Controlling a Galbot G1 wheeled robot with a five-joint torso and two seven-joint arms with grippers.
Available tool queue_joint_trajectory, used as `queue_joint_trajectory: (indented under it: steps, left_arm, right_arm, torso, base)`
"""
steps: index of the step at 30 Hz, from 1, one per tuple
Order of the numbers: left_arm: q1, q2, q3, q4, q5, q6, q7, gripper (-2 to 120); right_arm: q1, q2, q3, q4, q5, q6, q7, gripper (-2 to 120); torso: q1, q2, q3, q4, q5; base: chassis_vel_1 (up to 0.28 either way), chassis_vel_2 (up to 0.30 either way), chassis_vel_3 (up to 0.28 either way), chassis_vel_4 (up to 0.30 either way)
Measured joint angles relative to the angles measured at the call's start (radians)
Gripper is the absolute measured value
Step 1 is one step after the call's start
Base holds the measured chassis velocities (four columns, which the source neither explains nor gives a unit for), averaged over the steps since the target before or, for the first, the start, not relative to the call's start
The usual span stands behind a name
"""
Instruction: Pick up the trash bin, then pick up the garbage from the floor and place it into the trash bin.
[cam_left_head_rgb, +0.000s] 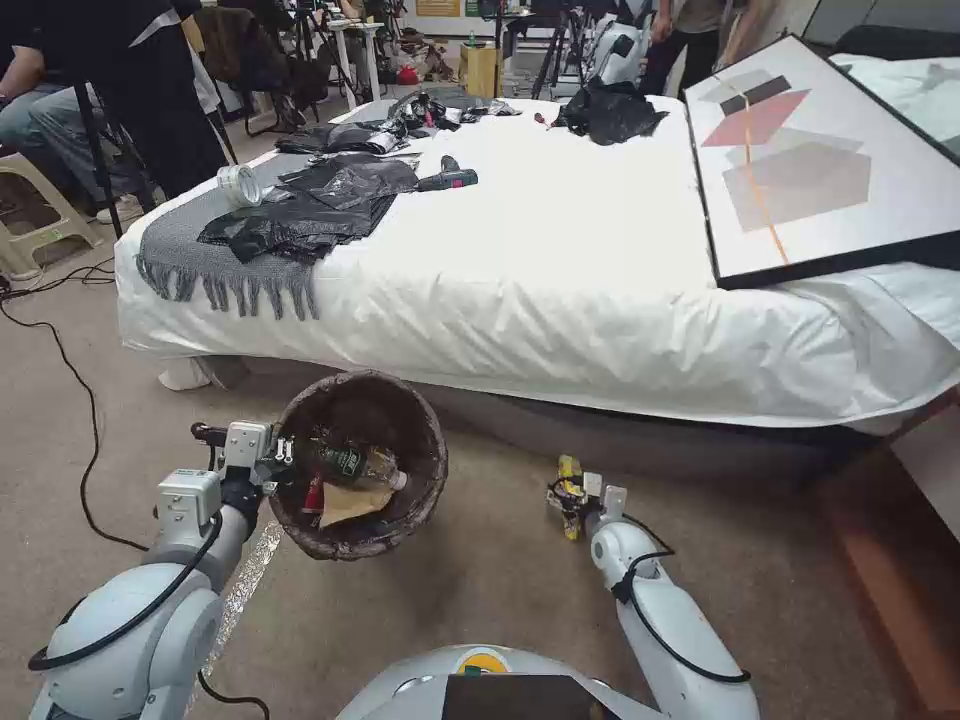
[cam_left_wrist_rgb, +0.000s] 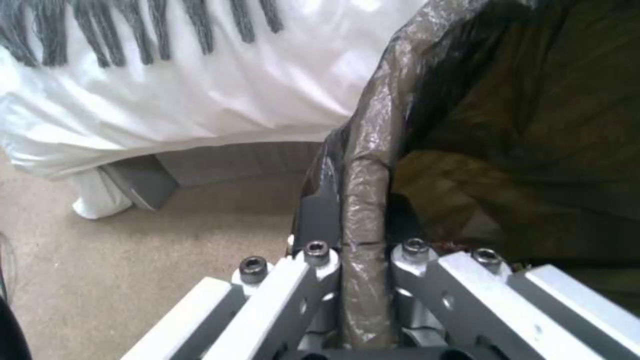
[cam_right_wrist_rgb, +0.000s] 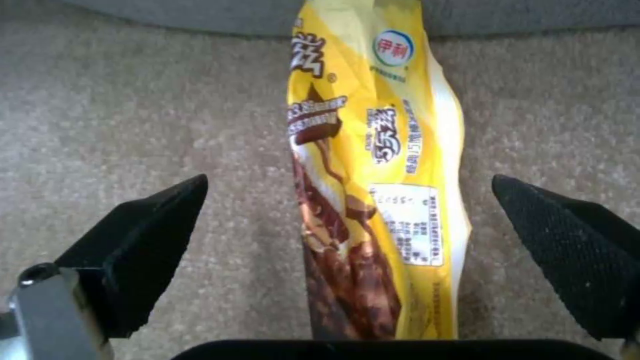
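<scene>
Trash bin (cam_left_head_rgb: 420, 455) at lower centre, rim pinched by left gripper (cam_left_wrist_rgb: 363, 225); right gripper (cam_right_wrist_rgb: 350, 235) spread, straddling yellow snack wrapper (cam_right_wrist_rgb: 380, 150) on carpet (cam_right_wrist_rgb: 133, 125).

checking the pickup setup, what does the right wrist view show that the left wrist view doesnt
Right wrist view alone: a yellow-and-brown snack wrapper lying on the carpet, centred in the open right gripper, untouched by either finger.

Left wrist view alone: the left gripper shut on the bag-lined rim of the trash bin, with the white bed sheet and grey fringe behind.

Both: the beige carpet floor.
</scene>
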Motion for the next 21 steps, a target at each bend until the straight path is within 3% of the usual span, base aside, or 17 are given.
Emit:
queue_joint_trajectory:
  steps: [21]
  left_arm:
    - [0.001, 0.001, 0.002, 0.000, 0.000, 0.000, 0.000, 3]
  right_arm:
    - [0.009, 0.000, -0.005, -0.061, -0.002, 0.027, 0.007, 98]
  torso:
    - [0.000, 0.000, 0.000, 0.0000, 0.0001]
  base:
    - [0.000, 0.000, 0.000, 0.000]
